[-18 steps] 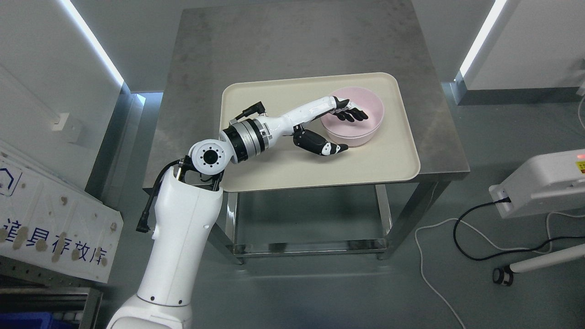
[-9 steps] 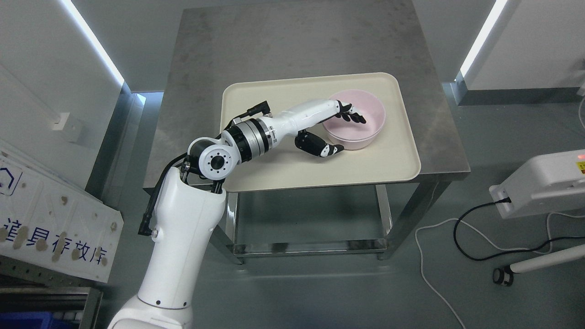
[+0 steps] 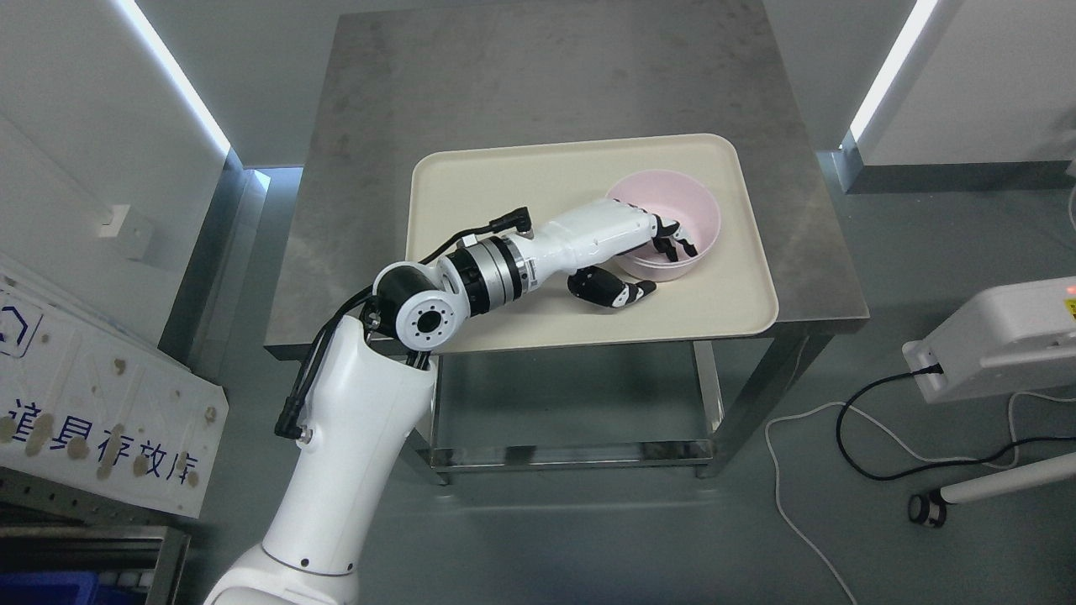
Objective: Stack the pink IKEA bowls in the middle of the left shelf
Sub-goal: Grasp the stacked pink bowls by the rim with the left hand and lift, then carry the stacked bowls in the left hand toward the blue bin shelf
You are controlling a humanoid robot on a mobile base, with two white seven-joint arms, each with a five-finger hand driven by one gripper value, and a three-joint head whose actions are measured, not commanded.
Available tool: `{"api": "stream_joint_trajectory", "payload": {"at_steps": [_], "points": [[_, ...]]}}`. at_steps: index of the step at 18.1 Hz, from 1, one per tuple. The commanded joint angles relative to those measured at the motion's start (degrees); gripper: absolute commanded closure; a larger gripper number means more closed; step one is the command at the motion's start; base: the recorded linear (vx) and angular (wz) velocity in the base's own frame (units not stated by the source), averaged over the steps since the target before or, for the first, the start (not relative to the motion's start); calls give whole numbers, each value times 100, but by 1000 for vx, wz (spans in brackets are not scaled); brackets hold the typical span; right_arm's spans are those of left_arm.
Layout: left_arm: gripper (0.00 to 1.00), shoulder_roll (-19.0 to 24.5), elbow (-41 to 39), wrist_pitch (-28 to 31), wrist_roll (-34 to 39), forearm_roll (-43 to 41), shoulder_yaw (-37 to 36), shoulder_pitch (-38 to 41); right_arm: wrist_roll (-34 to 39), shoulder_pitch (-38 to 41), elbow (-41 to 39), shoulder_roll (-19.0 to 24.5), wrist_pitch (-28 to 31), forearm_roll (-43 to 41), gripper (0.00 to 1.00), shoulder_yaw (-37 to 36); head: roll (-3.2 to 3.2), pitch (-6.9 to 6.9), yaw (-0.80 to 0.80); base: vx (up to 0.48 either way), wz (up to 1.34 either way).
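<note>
The left hand [image 3: 651, 252] is clamped on the near rim of the round pink plastic bowl [image 3: 672, 223], fingers inside and thumb outside, the bowl still resting on the cream tray [image 3: 504, 181] on the steel counter [image 3: 521, 76]. Carrying and shelving appear undone.

A cream tray [image 3: 471, 181] sits toward the front right of the steel table [image 3: 538, 76], its front edge overhanging the table's front edge. On the floor at right, a white box [image 3: 1000, 336] has a black cable [image 3: 849, 437] plugged in. At lower left leans a white sign [image 3: 92, 420].
</note>
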Motion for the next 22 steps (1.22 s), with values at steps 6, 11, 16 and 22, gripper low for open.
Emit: {"api": "stream_joint_trajectory", "payload": {"at_steps": [6, 11, 16, 22], "points": [[99, 101, 214, -1033, -30, 526, 1216, -92, 38, 0, 0, -100, 3, 0, 0, 0, 0, 0, 0, 10, -36], [99, 101, -15, -1296, -275, 1678, 1945, -49, 38, 0, 0, -100, 3, 0, 0, 0, 0, 0, 0, 0, 0], [98, 101, -50, -2113, -434, 2110, 2280, 171, 38, 0, 0, -100, 3, 0, 0, 0, 0, 0, 0, 0, 0], [98, 101, -410, -2308, -426, 2435, 2394, 760, 30, 0, 0, -100, 3, 0, 0, 0, 0, 0, 0, -7, -40]]}}
